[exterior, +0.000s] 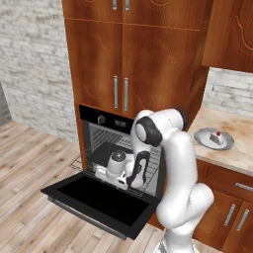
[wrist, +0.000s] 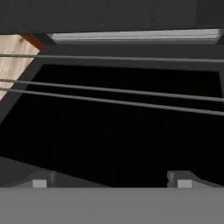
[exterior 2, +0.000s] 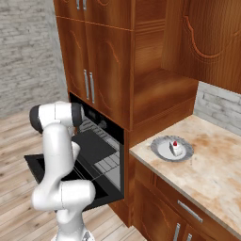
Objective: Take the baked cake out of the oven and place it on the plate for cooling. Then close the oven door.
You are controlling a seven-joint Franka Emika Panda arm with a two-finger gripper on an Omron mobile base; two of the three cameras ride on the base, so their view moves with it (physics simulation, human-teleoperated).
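The baked cake [exterior: 216,136] [exterior 2: 175,147], a small white piece with a red top, sits on the round grey plate [exterior: 200,138] [exterior 2: 160,149] on the counter. The black oven [exterior: 101,120] [exterior 2: 101,141] is open, and its door [exterior: 94,197] [exterior 2: 32,164] hangs flat out over the floor. My gripper [exterior: 105,174] [wrist: 111,181] is low at the oven mouth, just above the door, open with nothing between its fingers. In the hand view the door's dark glass [wrist: 113,131] lies below, with rack wires [wrist: 113,90] across it and the oven's pale grey inside beyond.
A pulled-out wire rack [exterior: 148,173] [exterior 2: 106,164] with a dark tray [exterior: 106,153] juts from the oven. Brown cabinet doors [exterior: 121,69] stand above. The beige counter [exterior: 237,148] [exterior 2: 212,174] runs to the right over lower drawers. Wood floor [exterior: 29,163] lies left.
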